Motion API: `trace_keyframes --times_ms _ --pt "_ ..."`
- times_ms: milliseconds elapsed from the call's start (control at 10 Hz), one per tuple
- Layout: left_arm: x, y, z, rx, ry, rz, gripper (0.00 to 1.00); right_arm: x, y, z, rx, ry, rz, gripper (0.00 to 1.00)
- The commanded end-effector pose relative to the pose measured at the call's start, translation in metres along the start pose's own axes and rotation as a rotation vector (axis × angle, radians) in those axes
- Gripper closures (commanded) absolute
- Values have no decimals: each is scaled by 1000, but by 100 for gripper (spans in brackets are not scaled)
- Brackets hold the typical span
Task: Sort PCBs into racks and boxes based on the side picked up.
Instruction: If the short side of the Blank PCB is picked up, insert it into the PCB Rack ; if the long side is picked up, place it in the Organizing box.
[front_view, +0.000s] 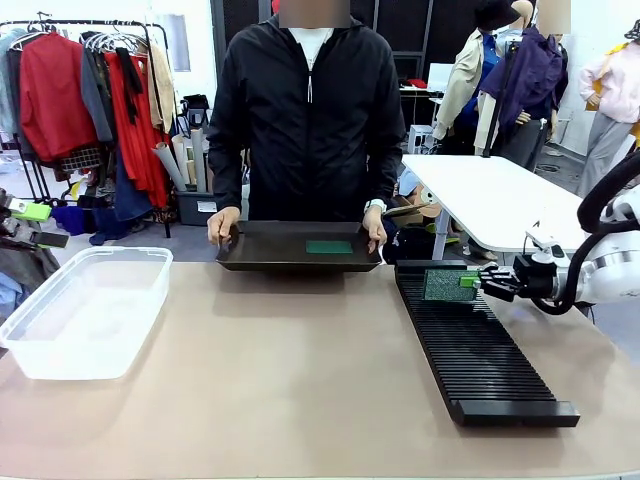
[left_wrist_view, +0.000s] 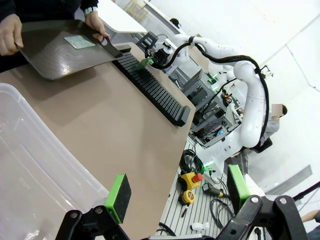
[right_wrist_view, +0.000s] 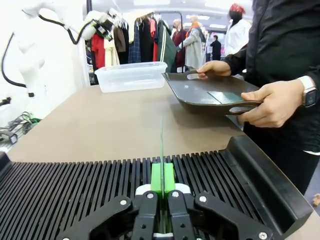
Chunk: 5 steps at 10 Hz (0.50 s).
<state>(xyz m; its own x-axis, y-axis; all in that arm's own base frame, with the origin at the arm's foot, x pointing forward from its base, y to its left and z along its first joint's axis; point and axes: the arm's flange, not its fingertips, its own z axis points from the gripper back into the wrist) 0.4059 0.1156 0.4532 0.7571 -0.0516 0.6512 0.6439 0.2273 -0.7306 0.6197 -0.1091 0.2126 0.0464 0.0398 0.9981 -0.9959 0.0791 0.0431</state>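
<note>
PCBs are being sorted over a brown table (front_view: 300, 380); at the near left the clear plastic tub (front_view: 60, 355) is sitting beside the left gripper (left_wrist_view: 178, 191), whose claw is hanging spread, seemingly free for box-bound boards; at the right the slotted black rack (front_view: 480, 360) is running near to far; the person's hands (front_view: 375, 228) are holding a dark tray (front_view: 270, 250) at the far edge, offering one PCB (front_view: 329, 246) lying flat; the right gripper (right_wrist_view: 162, 181) is pinching a second PCB (front_view: 444, 284) upright, its edge lining up with a far-end slot.

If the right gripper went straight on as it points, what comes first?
The right gripper, shut on a PCB, would likely graze the rack first; past it, bare table toward the tub.
</note>
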Motion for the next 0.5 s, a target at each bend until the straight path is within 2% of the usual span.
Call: trace_keyframes --times_ms 0,400 --pt "1 -1 0 -2 -1 -4 0 0 -4 -1 17 -9 8 100" --pt "1 -1 0 -2 -1 -4 0 -2 -7 -5 32 7 16 100"
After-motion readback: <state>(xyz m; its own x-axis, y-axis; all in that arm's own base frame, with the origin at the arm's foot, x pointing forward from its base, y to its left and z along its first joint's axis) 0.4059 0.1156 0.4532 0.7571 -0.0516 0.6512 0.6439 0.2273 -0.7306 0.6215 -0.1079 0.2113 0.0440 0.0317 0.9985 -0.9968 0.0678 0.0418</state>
